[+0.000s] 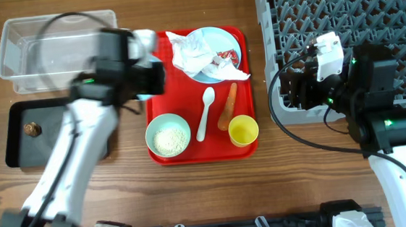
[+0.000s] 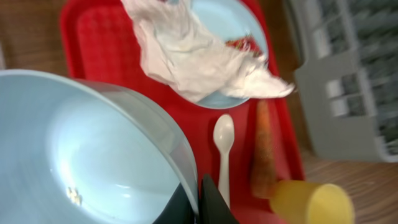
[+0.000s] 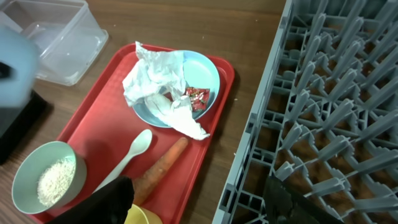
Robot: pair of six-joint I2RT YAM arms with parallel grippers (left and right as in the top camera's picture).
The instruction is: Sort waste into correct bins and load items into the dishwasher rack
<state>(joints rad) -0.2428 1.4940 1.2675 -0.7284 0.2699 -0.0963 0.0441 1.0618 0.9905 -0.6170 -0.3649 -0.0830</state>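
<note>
My left gripper (image 2: pixel 199 200) is shut on the rim of the light-blue bowl (image 2: pixel 93 143) and holds it above the left edge of the red tray (image 1: pixel 159 95); the bowl shows a few crumbs inside. On the tray, the light-blue plate (image 1: pixel 220 39) carries the crumpled napkin (image 1: pixel 192 53) and the red-and-white wrapper (image 1: pixel 225 56). The white spoon (image 1: pixel 205 112), carrot (image 1: pixel 228 106), yellow cup (image 1: pixel 243 131) and pale-green bowl (image 1: pixel 155 128) with rice (image 1: pixel 170 139) lie below it. My right gripper (image 3: pixel 196 193) is open and empty over the left part of the grey rack (image 1: pixel 348 15).
The clear tub (image 1: pixel 38 47) stands at the back left. The black tray (image 1: pixel 24 146) in front of it holds the brown nut-like lump (image 1: pixel 31 129). The left arm crosses over the black tray's right side.
</note>
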